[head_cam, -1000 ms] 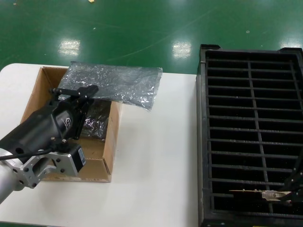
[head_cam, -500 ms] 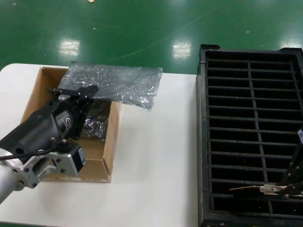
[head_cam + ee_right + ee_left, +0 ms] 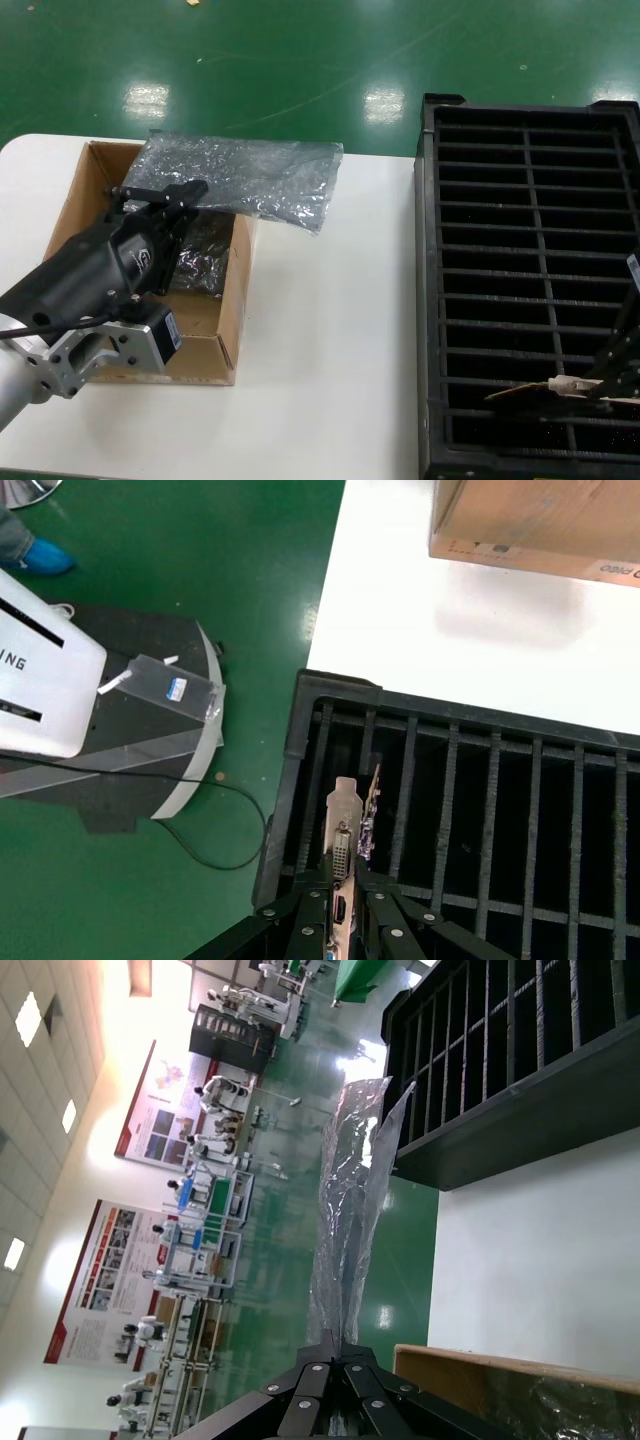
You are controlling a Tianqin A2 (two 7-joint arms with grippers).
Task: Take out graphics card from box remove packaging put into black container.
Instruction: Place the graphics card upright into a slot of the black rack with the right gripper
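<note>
Step now: putting the graphics card into the black container. The right gripper is closed on the card's silver end, over the container's near corner slots, w/ the card tipped and not yet down in a slot. Next move prob. needs the card lined up w/ one slot, then lowered. The left gripper is closed on the packaging, holding it over the box, well apart from the container.

Partial letters "NG" on a white machine base; more partial letters on the cardboard box's edge.
</note>
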